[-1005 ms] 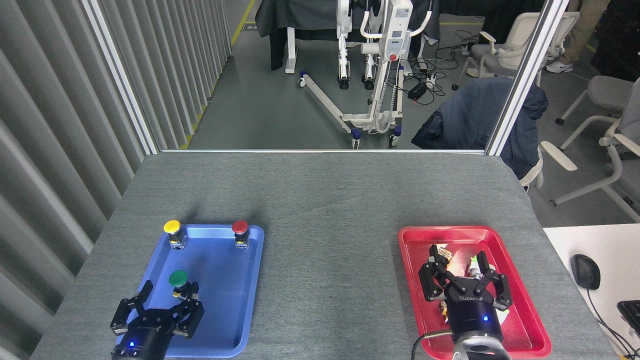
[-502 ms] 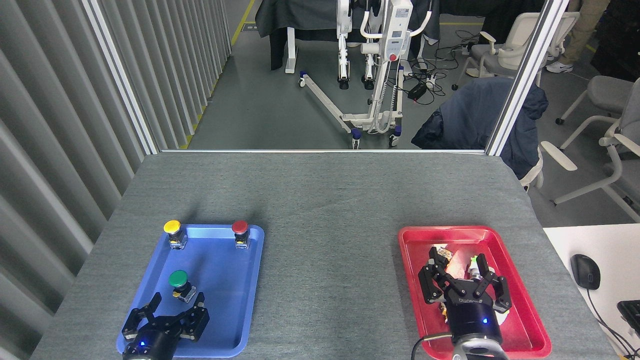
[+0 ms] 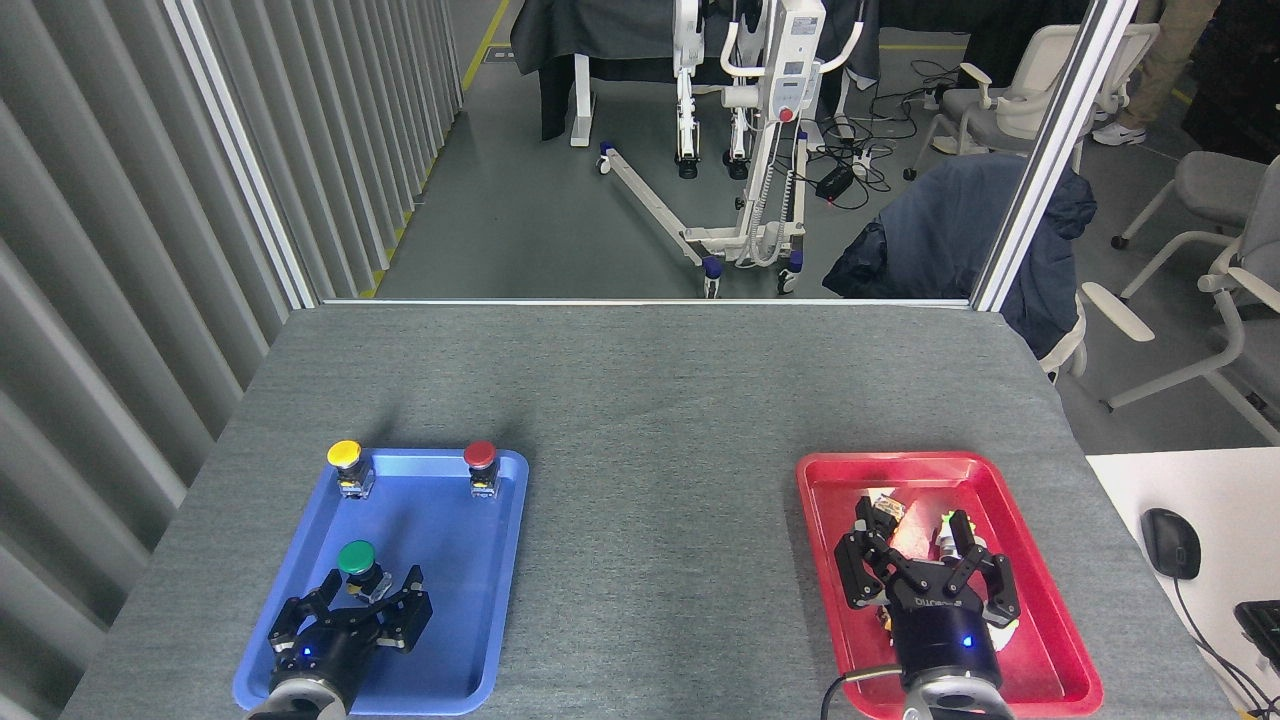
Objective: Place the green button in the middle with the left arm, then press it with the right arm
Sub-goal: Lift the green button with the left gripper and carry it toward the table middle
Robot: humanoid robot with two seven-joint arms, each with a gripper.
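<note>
- The grey felt-like tabletop (image 3: 660, 400) fills the lower view; its far edge runs along a metal rail, and beyond it lies open floor with a lift stand and chairs.
- The middle (image 3: 660, 560) of the tabletop, between the two trays, is a wide bare strip with open room on all sides.
- The blue tray (image 3: 480, 600) sits at the near left, its raised rim close to the tabletop's left edge; the red tray (image 3: 1040, 640) sits at the near right, holding a few small items I cannot make out.
- The right arm's tool (image 3: 925, 570) hangs over the red tray with its black fingers spread apart and nothing between them; it stands about where it did a second ago.
- The left arm's tool (image 3: 355, 610) is over the near part of the blue tray, fingers spread wide on either side of the green button's base. Whether they touch it I cannot tell. It has moved rightward and up-frame from its place a second ago.
- The green button (image 3: 357, 560) stands in the blue tray's near-left part, just beyond the left tool: a round dark green cap on a stubby black and silver base, tilted slightly.
- A yellow-capped button (image 3: 345, 455) and a red-capped button (image 3: 480, 456) stand at the tray's far corners, well apart from the green one.
</note>
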